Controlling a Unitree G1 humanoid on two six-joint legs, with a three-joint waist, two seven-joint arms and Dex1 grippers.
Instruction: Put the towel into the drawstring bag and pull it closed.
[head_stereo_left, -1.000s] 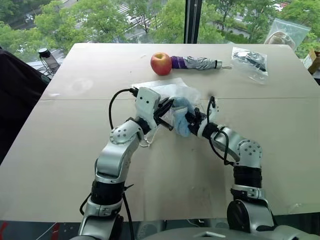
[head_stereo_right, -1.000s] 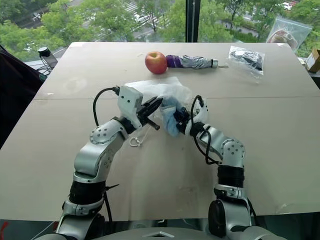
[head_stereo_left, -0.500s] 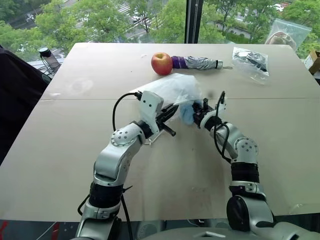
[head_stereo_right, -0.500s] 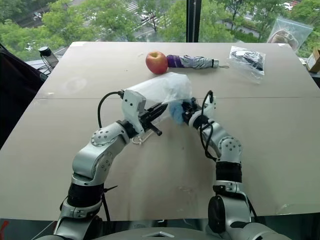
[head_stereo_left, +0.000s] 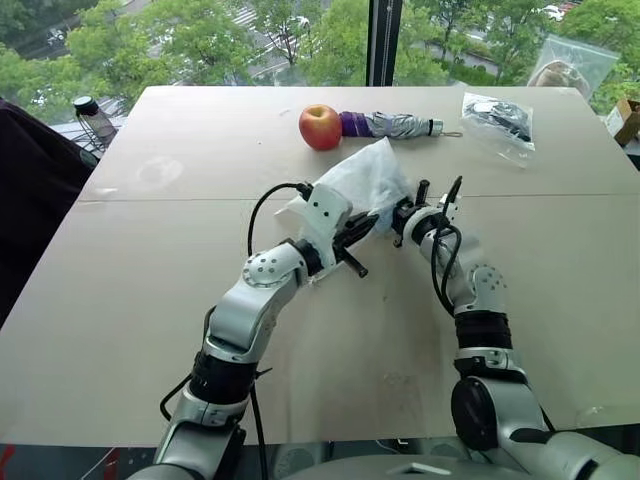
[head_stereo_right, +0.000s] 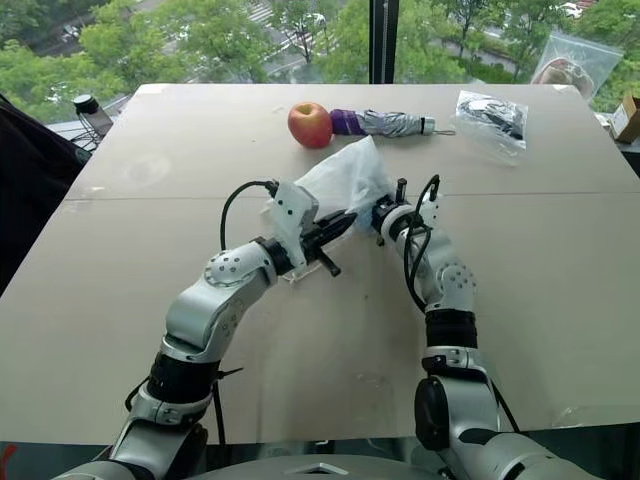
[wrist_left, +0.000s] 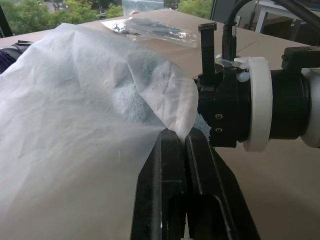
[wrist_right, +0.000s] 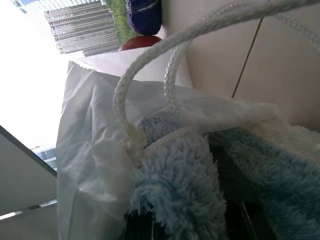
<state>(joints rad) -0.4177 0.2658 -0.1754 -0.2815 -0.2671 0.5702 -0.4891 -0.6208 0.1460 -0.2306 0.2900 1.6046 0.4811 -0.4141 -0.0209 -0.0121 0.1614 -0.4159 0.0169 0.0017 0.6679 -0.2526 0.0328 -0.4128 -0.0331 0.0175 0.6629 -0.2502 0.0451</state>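
No brand, label or writing can be read on anything here.

The thin white semi-sheer drawstring bag (head_stereo_left: 368, 180) is held up off the pale beige table (head_stereo_left: 150, 260), near its middle, between the two arms. Its crinkled fabric rises to a peak and slopes down to both claws. The small light-blue fluffy terry towel (wrist_right: 185, 185) sits at the mouth of the bag, partly inside it: in the left wrist view its blue shows through the sheer cloth, and in the right wrist view its thick pile bulges just under the bag's gathered hem. A twisted white cord (wrist_right: 150, 65) loops out from that hem.

The left claw (wrist_left: 186, 145) has its two black fingers pressed together, pinching the edge of the bag. The right claw (head_stereo_left: 400, 215) is pushed into the bag's opening against the towel; its fingers are covered by cloth, but they stand nearly pressed together, and whether they grip the towel I cannot tell.

At the far side of the table lies a round red-and-yellow apple (head_stereo_left: 320, 127), touching or just beside a folded compact umbrella of grey fabric with a purple end (head_stereo_left: 392, 125). Further right lies a clear plastic zip bag holding black items (head_stereo_left: 498, 120).
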